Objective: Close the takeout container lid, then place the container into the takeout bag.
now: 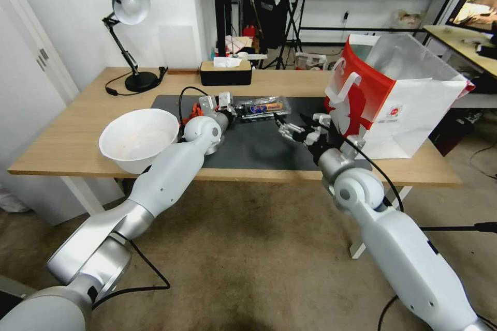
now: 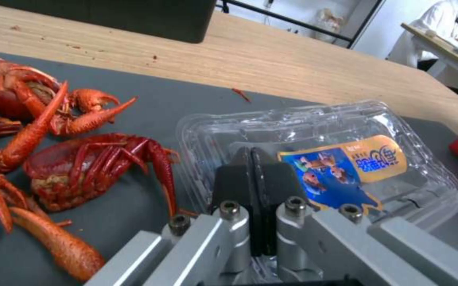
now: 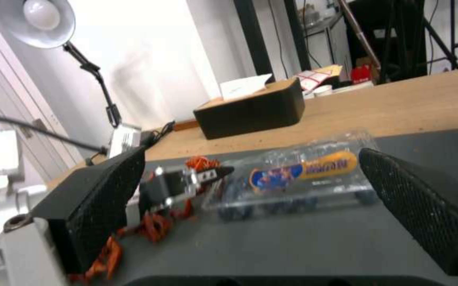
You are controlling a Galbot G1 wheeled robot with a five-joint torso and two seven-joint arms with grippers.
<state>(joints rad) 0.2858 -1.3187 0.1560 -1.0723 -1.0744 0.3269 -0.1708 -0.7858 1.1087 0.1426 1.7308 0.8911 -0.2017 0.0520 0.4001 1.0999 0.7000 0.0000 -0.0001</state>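
At far left a white bowl [image 1: 139, 139], well clear of the work. Next, crayfish [image 2: 54, 159] heaped just beside the left gripper [image 2: 254, 167], fingers clenched together on thin clear plastic, tips pinching it at the container's [image 1: 260, 107] near end. Lid lying flat over the box, looking closed or nearly so, though seating of the catch unclear. Best to keep the hold steady, not pulling sideways, lest the light box slide on the mat [image 1: 259, 145] into the crayfish. Further right, the right gripper [image 3: 250, 186], released and spread wide, lined up with the container ahead of its pads, near but apart. Beyond it to the right, the bag [image 1: 393, 98], upright, mouth open, close behind the wrist.
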